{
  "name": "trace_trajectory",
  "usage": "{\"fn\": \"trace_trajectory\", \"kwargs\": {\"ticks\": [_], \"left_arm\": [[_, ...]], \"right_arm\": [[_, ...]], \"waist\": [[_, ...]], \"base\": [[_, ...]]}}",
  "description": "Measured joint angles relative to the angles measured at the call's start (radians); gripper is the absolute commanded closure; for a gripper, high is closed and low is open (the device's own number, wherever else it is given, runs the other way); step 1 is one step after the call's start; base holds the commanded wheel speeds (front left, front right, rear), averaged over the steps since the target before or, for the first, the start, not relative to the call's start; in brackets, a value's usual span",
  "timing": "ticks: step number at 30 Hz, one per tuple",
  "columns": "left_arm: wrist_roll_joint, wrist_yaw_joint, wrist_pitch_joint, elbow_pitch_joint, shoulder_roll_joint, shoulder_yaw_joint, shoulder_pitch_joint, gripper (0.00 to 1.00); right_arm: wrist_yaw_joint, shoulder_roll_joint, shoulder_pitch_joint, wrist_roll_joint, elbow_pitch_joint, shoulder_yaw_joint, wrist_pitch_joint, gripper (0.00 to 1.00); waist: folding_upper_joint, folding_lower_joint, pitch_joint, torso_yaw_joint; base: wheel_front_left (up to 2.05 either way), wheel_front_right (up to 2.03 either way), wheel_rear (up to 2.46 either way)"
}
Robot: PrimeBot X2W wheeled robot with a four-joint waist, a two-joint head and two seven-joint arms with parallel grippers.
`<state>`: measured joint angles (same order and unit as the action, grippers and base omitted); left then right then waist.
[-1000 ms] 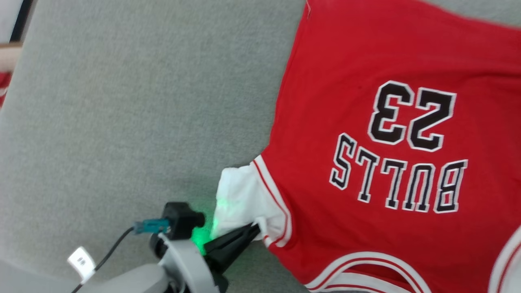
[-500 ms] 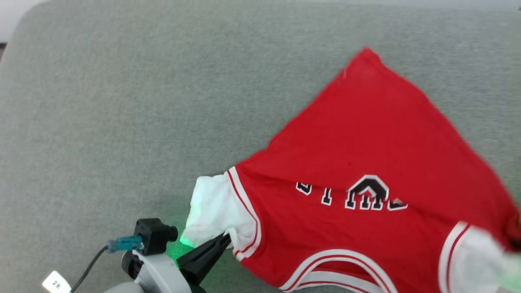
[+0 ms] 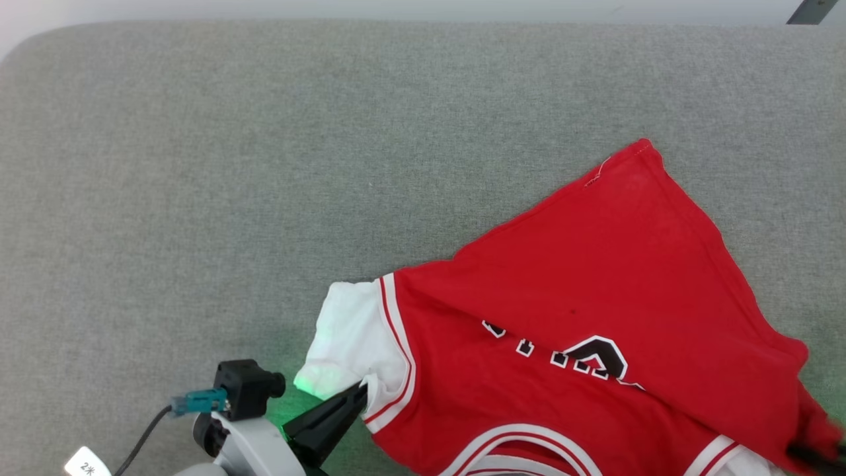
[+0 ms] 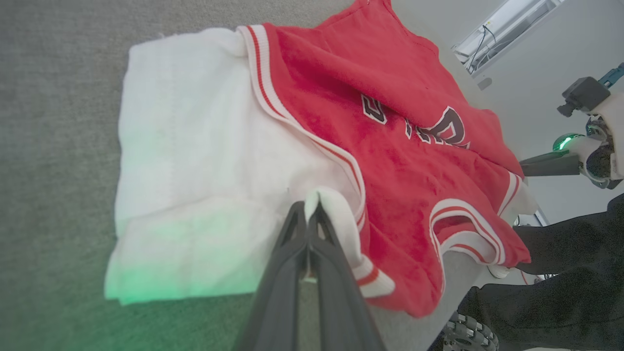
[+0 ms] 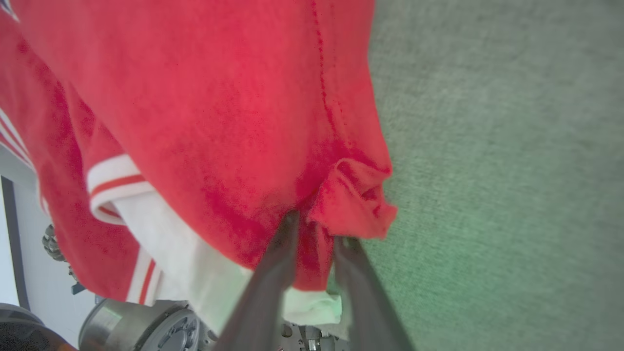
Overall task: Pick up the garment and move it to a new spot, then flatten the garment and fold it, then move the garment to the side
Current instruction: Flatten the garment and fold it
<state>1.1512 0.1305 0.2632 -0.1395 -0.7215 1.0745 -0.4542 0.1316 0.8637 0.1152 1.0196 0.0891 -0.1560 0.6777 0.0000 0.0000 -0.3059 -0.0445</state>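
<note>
Garment: the garment (image 3: 595, 284) lies on the gray cloth-covered counter (image 3: 264, 165). In the head view it sits toward 4 o'clock and runs off the bottom edge.
Lay of the cloth: a plain red layer slants over the front and hides the upper part of the black, white-outlined characters (image 3: 581, 354). One stitched hem corner (image 3: 644, 145) points to 1 o'clock.
Left sleeve side: the white sleeve (image 3: 350, 337) lies flat on the counter at the garment's 9 o'clock, edged by red-and-white trim. A green glow falls on its lower edge.
Left tool: the left tool (image 3: 360, 391) comes in from 7 o'clock. Its two dark fingers are pressed together on a raised fold of the white sleeve's hem, as the left wrist view (image 4: 311, 204) shows.
Right tool: the right tool (image 5: 317, 229) is at the garment's 4 o'clock edge, with its fingers narrowly apart. A bunched red corner (image 5: 356, 204) lies between and just above them. I cannot tell whether they press the cloth.
Right sleeve side: in the right wrist view the second white sleeve with striped trim (image 5: 146, 209) lies under the red layer.
Neckline: the striped collar (image 3: 522, 443) curves at the garment's 6 o'clock.
Wrist camera: a black camera block (image 3: 248, 387) with a teal plug (image 3: 198, 401) sits at the left tool's 9 o'clock.
</note>
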Motion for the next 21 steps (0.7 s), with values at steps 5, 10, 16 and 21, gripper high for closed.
{"fn": "trace_trajectory", "kwargs": {"ticks": [5, 10, 16, 21], "left_arm": [[-0.009, 0.0, 0.0, -0.001, 0.022, 0.002, 0.001, 1.0], [-0.02, 0.0, 0.0, -0.003, 0.051, 0.01, -0.001, 1.0], [-0.028, 0.0, -0.003, -0.012, 0.08, 0.026, -0.038, 1.0], [-0.034, 0.0, -0.003, -0.012, 0.106, 0.044, -0.085, 1.0]], "right_arm": [[0.0, -0.013, 0.067, 0.023, 0.189, 0.335, 0.119, 0.0], [0.0, -0.014, -0.029, -0.047, 0.272, 0.443, 0.162, 0.0], [0.0, -0.057, -0.349, -0.212, 0.233, 0.21, 0.139, 0.0], [0.0, -0.1, -0.636, -0.3, 0.047, -0.025, 0.126, 0.0]], "waist": [[0.0, -0.0001, 0.007, -0.019], [0.0, 0.0, 0.012, -0.049], [0.0, 0.0, -0.003, -0.09], [0.0, 0.0, -0.048, -0.109]], "base": [[0.0, 0.0, 0.0], [0.0, 0.0, 0.0], [0.0, 0.0, 0.0], [0.0, 0.0, 0.0]]}}
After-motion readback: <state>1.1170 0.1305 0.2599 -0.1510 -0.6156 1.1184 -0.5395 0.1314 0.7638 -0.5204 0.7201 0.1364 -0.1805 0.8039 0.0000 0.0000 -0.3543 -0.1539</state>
